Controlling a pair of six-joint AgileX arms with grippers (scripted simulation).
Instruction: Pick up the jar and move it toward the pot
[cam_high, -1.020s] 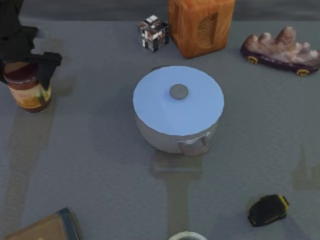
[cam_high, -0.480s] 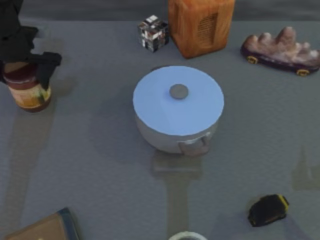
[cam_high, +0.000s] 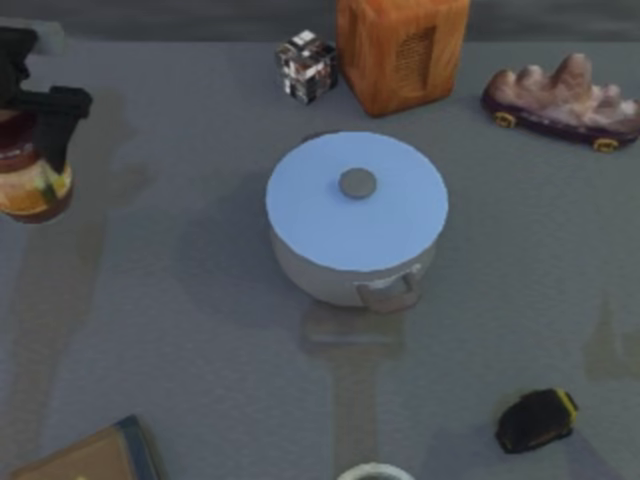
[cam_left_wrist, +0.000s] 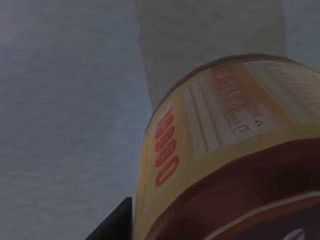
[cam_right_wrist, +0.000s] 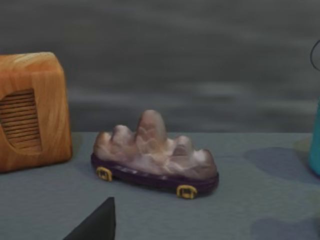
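While the left tool (cam_high: 35, 115) grips the jar (cam_high: 30, 180) at the frame's upper left, the pot (cam_high: 355, 215) sits centre table (cam_high: 180, 320), well apart. The right tool is out of sight.

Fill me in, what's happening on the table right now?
The left gripper is shut on the jar at the table's far left edge. The left wrist view shows the jar's label close up with table surface beyond it. The pot sits lidded at the centre, well apart from the jar, so the carry toward it is not yet done. The right arm is out of the top view.
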